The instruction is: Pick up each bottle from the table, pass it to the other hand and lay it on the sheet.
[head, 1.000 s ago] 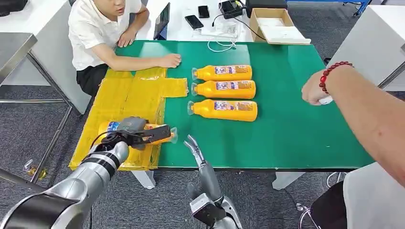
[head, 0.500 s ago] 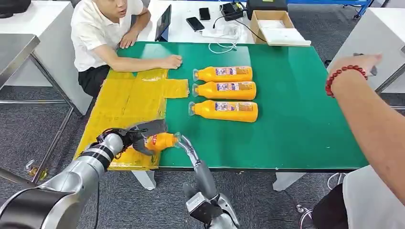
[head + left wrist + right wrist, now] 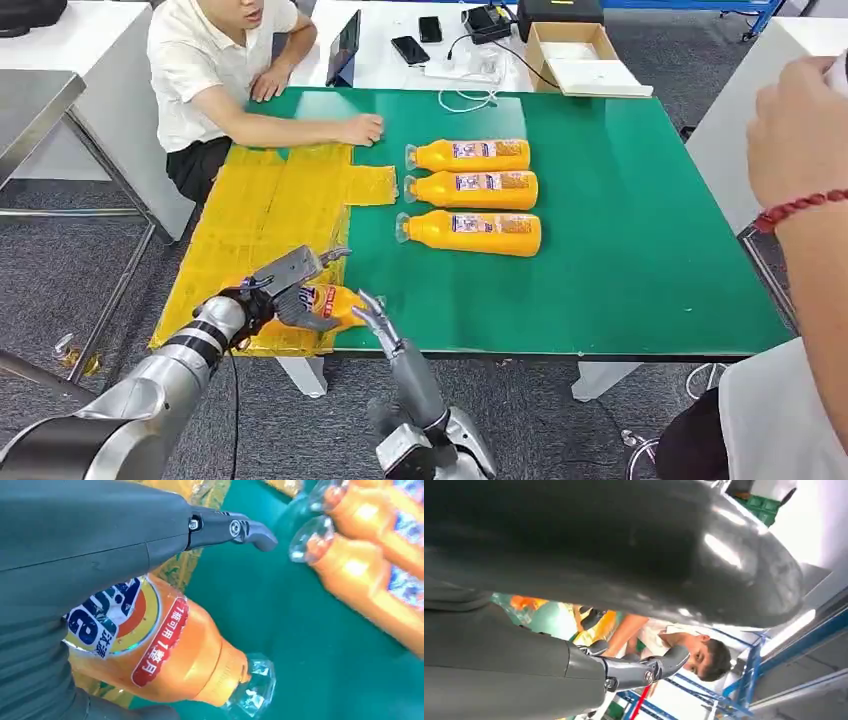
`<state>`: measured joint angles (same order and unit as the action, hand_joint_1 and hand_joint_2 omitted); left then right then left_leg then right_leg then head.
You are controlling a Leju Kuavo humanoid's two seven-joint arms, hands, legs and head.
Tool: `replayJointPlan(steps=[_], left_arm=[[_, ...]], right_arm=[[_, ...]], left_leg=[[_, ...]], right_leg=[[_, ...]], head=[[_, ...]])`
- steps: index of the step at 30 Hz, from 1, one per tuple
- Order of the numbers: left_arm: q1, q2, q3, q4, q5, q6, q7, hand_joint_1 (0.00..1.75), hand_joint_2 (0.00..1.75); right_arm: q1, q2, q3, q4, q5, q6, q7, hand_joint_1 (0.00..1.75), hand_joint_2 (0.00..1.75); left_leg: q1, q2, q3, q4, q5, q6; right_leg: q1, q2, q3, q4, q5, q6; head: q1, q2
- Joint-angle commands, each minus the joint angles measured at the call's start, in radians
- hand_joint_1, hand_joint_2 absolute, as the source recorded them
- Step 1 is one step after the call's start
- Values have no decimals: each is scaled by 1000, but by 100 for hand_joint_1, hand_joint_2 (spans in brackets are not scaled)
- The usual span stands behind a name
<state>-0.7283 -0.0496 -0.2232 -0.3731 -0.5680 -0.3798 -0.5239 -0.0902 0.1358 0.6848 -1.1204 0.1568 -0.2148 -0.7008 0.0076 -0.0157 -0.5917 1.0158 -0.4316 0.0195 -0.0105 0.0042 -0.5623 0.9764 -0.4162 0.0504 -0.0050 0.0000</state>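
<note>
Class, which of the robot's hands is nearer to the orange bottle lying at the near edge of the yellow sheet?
Left. The left hand is open over the orange bottle on the yellow sheet. The right hand is just beside the bottle's cap end, at the table's near edge.

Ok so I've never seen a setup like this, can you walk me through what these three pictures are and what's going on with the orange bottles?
This is a humanoid robot with two silver arms ending in many-fingered hands. The wide picture is its head camera, looking down at a green table. The other two come from cameras at its wrists, so they look tilted and crowded by the hand itself.

The left hand is open over an orange bottle at the near edge of the yellow sheet; the left wrist view shows that bottle close up. The right hand reaches up from below, its fingers apart, holding nothing.

Three more orange bottles lie in a row on the table. A person sits at the far side, and another person's arm enters at the right.
</note>
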Motion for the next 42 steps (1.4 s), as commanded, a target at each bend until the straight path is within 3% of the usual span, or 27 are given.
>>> replayJointPlan(steps=[1,6,17,42], left_arm=[[181,-57,-26,-290,64,272,-111,0,175],[333,-93,-38,-611,250,347,-84,0,175],[333,-93,-38,-611,250,347,-84,0,175],[333,-93,-38,-611,250,347,-84,0,175]], right_arm=[[18,-78,39,-52,6,-64,3,0,0],[35,-81,42,-69,29,-90,3,0,0],[35,-81,42,-69,29,-90,3,0,0],[35,-81,42,-69,29,-90,3,0,0]], left_leg=[[-1,0,0,-1,0,0],[-2,2,-6,0,-1,0],[-1,2,-13,0,0,0],[-1,2,-14,0,0,0]], right_leg=[[-1,-2,-1,-1,0,-1],[-1,-1,-7,0,-1,-1],[0,0,-14,0,0,0],[0,0,-14,0,0,0]], head=[[0,0],[1,0],[0,0],[0,0]])
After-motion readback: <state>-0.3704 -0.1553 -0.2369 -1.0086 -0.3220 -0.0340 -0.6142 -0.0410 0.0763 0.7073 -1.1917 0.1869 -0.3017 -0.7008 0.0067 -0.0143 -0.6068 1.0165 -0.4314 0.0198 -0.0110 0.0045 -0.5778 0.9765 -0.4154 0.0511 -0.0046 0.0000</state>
